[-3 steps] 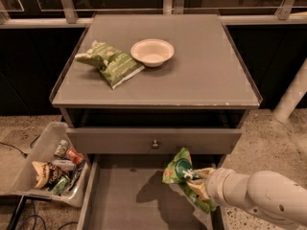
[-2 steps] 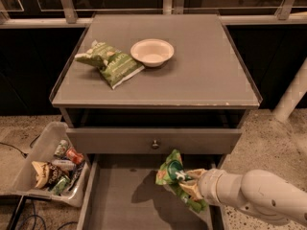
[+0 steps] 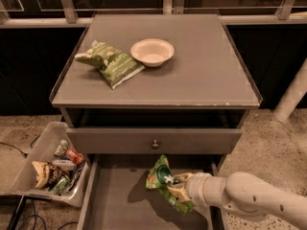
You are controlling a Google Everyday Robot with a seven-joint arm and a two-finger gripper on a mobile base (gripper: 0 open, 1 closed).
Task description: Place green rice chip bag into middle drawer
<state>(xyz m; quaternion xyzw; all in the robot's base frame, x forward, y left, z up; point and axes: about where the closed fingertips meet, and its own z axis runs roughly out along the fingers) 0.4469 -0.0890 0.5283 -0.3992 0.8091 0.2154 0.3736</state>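
The green rice chip bag is crinkled bright green and hangs just above the floor of the open middle drawer, toward its right side. My gripper comes in from the lower right on a white arm and is shut on the bag's lower right part. The fingers are partly hidden by the bag. The bag casts a shadow on the drawer floor to its left.
A paler olive-green bag and a white bowl lie on the cabinet top. A closed drawer front with a round knob is above the open drawer. A clear bin of snacks stands on the floor at left. A white post stands at right.
My gripper has moved left with the bag, further over the open drawer, and slightly lower. Nothing else has moved.
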